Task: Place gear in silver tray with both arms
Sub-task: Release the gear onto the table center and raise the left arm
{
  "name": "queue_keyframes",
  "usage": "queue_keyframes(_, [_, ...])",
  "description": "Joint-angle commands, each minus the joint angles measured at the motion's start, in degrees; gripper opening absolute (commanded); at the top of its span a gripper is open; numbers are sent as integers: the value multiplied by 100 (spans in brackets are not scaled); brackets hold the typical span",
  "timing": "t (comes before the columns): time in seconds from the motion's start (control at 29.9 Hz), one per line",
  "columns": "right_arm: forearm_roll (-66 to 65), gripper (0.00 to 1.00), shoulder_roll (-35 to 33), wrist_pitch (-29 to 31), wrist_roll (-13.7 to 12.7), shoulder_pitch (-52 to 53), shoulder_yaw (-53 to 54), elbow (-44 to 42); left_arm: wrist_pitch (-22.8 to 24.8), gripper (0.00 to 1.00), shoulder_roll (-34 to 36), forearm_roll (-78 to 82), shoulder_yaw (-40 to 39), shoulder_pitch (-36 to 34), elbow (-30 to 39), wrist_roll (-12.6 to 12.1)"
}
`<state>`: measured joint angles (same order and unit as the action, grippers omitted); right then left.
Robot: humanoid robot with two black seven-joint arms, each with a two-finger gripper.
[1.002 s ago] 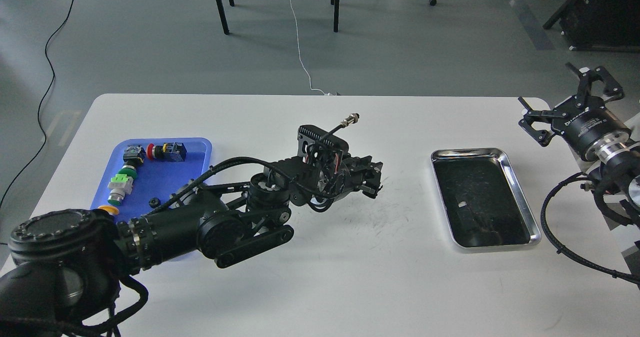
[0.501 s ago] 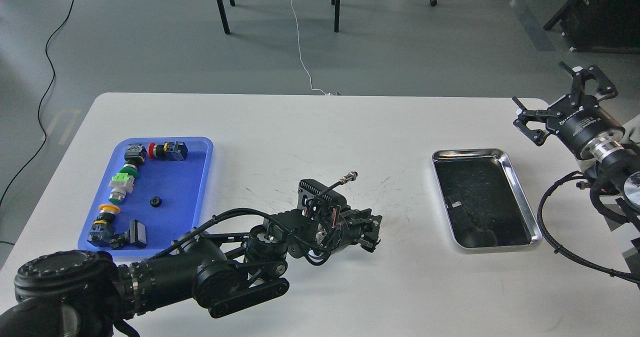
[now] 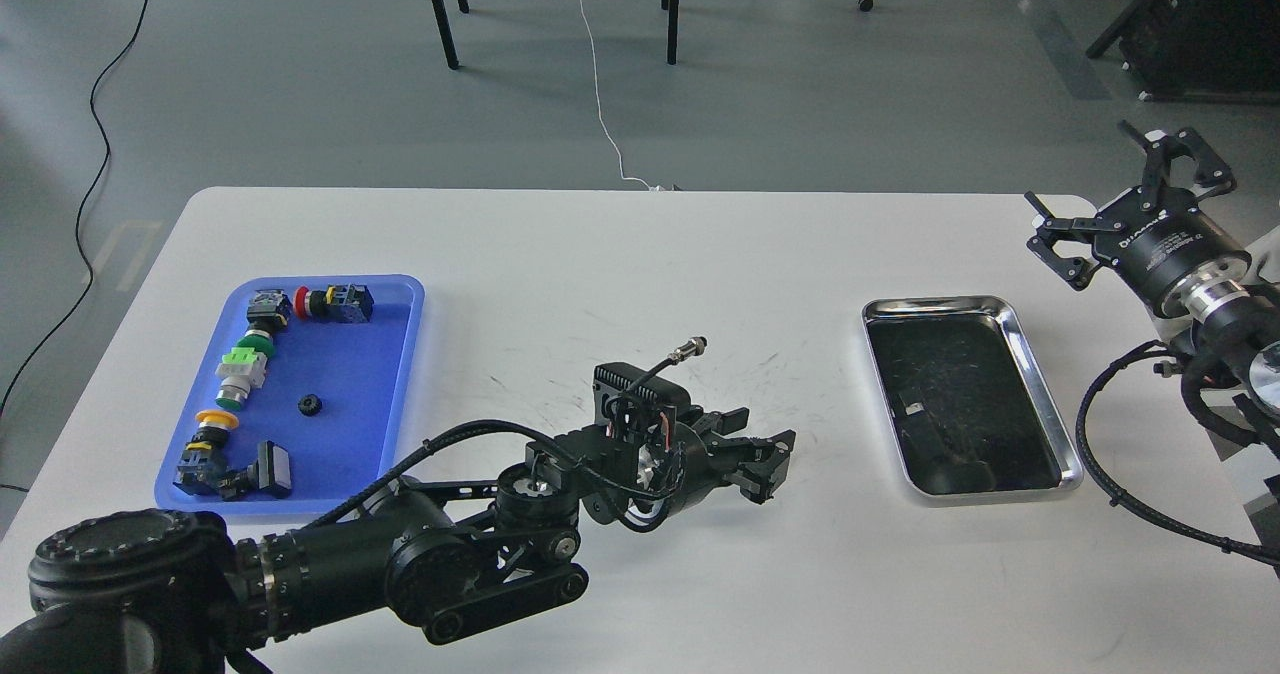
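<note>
One silver tray (image 3: 1040,394) lies on the right of the white tabletop (image 3: 640,254), and nothing like a gear shows in its dark bottom, only a small pale fleck that may be a reflection; so I judge the placing not yet done. One small black toothed ring, most likely the gear (image 3: 311,404), sits in the one blue plastic tray (image 3: 400,374) on the left, well apart from the silver tray and touched by neither arm; picking it up, carrying it across and setting it down are all left to do. Two arms are in view; the left claw (image 3: 765,459) hovers low over the bare tabletop between the two trays, its fingers slightly apart and nothing visible between them; the right claw (image 3: 1125,204) hangs beyond the silver tray's far right corner, fingers spread wide and empty. Beside the gear the blue tray holds about five push-button switch parts; they are small, so the count is uncertain.
</note>
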<state>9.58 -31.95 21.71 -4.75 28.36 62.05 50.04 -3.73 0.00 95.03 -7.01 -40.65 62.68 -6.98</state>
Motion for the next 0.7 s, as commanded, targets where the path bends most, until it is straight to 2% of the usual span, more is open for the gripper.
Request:
queue_keyframes(0.0, [0,99,-30,-9,0,90,0,111,-172,98,0,-511,-561,-75,25,-50])
queue_keyframes(0.17, [-17,99,-171,-245,-17,240,-157,698,-164,98,0,-722,-2241,-128,7,-111])
queue_keyframes(0.3, [-245,99,-390,-544,-17,643,-719,1305,-199,98,0,-1555,-2971,-119,112,-129])
queue_keyframes(0.43, [-483,99,-619,-606,-26,1091,-1360,1789,-374,98,912,-2803,-3613,-110,280,-129])
queue_keyframes(0.53, [-894,99,-909,-606,-131,1556,-2010,2018,-383,98,1440,-3831,-4087,-93,289,-68])
queue_keyframes(0.67, [-2281,99,-1050,-606,-167,2575,-3432,2553,-348,98,1985,-5141,-4791,91,254,-6])
